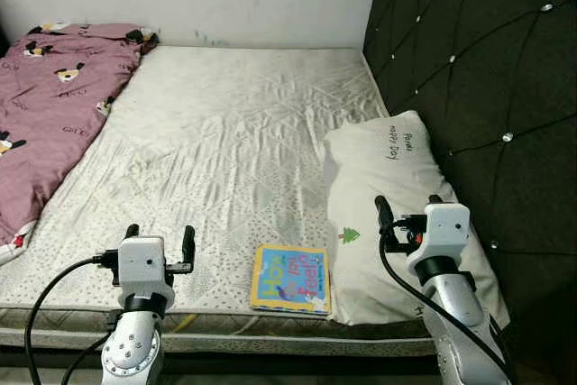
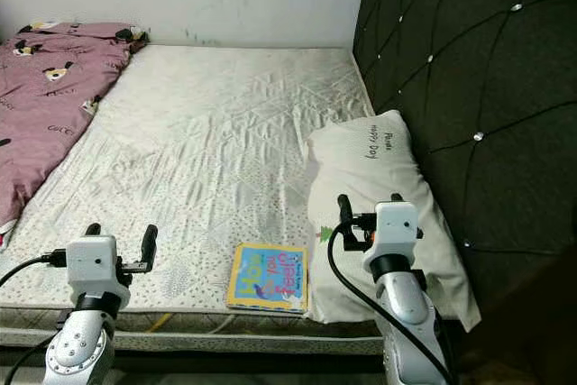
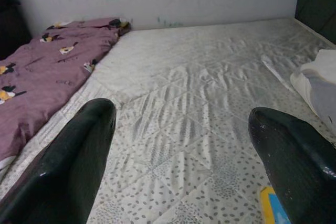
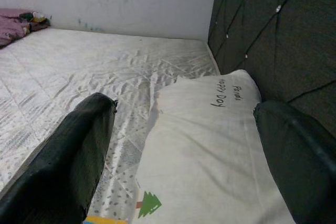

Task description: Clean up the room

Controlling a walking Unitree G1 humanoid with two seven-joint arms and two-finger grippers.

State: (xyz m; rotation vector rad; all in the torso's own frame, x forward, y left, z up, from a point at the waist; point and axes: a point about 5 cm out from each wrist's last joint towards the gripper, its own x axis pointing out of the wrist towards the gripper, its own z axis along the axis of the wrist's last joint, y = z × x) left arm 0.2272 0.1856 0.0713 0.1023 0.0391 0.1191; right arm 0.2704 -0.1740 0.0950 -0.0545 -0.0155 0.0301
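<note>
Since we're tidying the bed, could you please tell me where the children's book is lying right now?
The children's book lies flat on the mattress at its near edge, about central in the head views, its right side against the white pillow.

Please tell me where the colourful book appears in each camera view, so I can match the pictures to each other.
Left eye view: the book lies at the near edge of the mattress, beside the pillow.
Right eye view: same place, low centre.
Left wrist view: only a yellow and blue corner, next to one black finger.
Right wrist view: a thin strip of its edge at the frame's border.
Shared landmark: the white pillow.
</note>
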